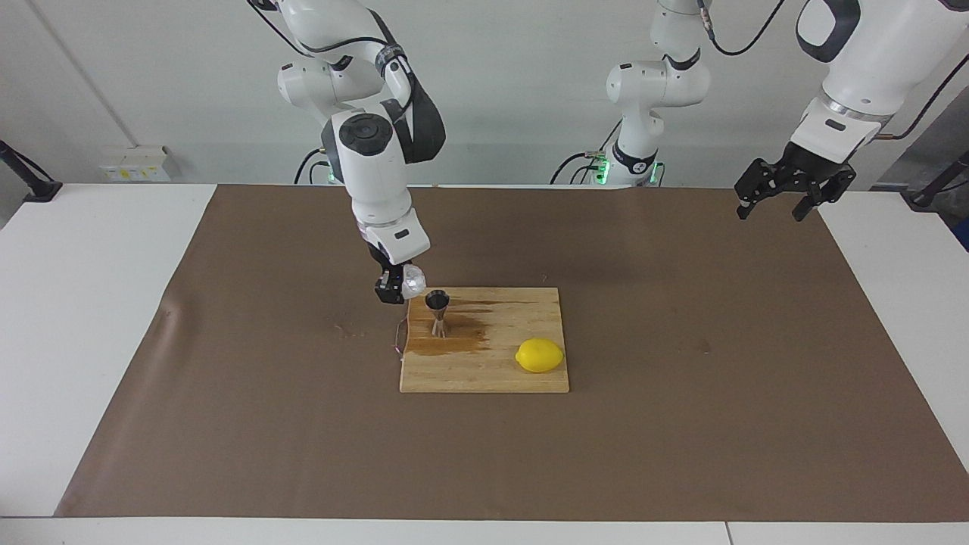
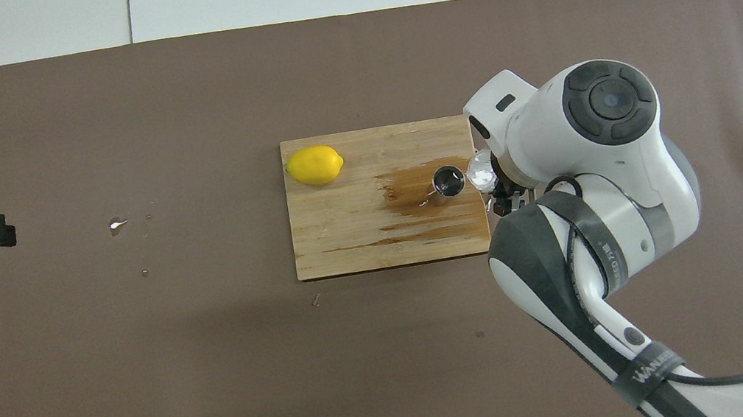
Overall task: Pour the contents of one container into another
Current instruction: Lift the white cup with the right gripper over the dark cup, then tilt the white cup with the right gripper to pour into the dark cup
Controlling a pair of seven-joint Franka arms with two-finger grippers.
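Facing view shows the right hand [image 1: 397, 288] gripping the tilted clear cup [image 1: 412, 281] just above the board's [image 1: 484, 371] corner, beside the upright steel jigger [image 1: 437, 312]; overhead, the arm hides that grip. The jigger stands on a wet brown stain [image 2: 413, 190] mid-frame. The left hand [image 1: 787, 198] waits spread at upper right, over the worktop's [image 1: 681, 424] edge. The lemon [image 1: 540, 355] lies well apart.

Right hand [image 1: 399, 286], closed on the tilted plastic cup [image 1: 412, 280], hangs over the edge of the cutting board [image 1: 484, 375]. The steel jigger [image 1: 437, 312] stands just beside and below it, the nearest obstacle. The lemon [image 1: 540, 355] lies well apart, toward the left arm's end of the board. Left hand [image 1: 780, 198], fingers spread, waits high above the worktop [image 1: 681, 318], with open cloth beneath it.
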